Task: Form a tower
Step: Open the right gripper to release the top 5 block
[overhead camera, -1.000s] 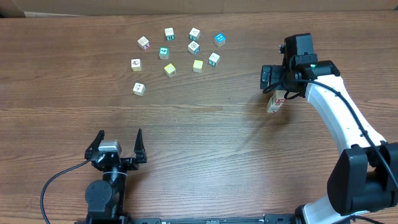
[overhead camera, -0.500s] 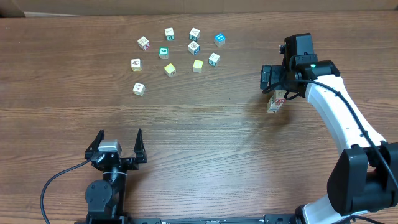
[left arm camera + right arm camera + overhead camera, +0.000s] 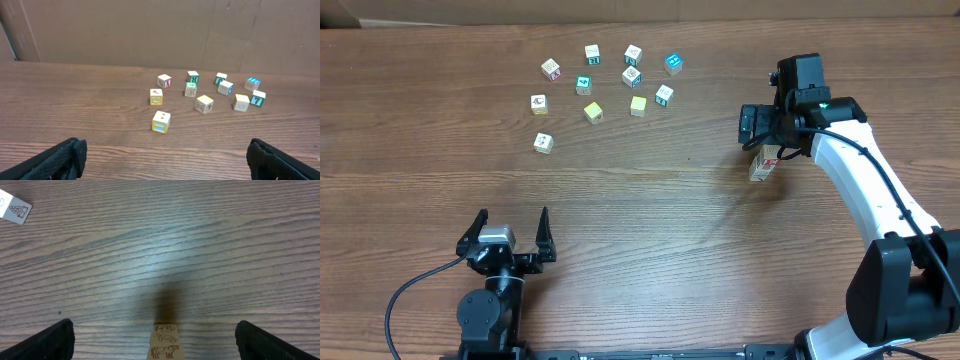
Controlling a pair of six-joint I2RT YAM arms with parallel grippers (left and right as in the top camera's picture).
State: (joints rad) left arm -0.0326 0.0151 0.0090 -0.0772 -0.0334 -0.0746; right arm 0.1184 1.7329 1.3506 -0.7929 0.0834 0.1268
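The right claw (image 3: 765,138) hangs spread wide above the tower (image 3: 761,165), a narrow column of pale wooden picture cubes that stands on the right part of the desk (image 3: 650,230). Seen from overhead, the column leans slightly in the picture and its upper cube shows a white face with a red mark, partly under the claw's black body. From the right wrist, the tower (image 3: 165,342) rises at the bottom edge between the two dark fingers (image 3: 55,340), which stand clear of it on either side; brown line drawings of animals show on its near face. Well apart, at the far middle of the desk, lie the loose cubes (image 3: 632,76), scattered singly with coloured faces. The left claw (image 3: 512,222) sits at the near left edge, jaws apart and holding nothing, facing those cubes and a cardboard wall (image 3: 150,30) behind them.
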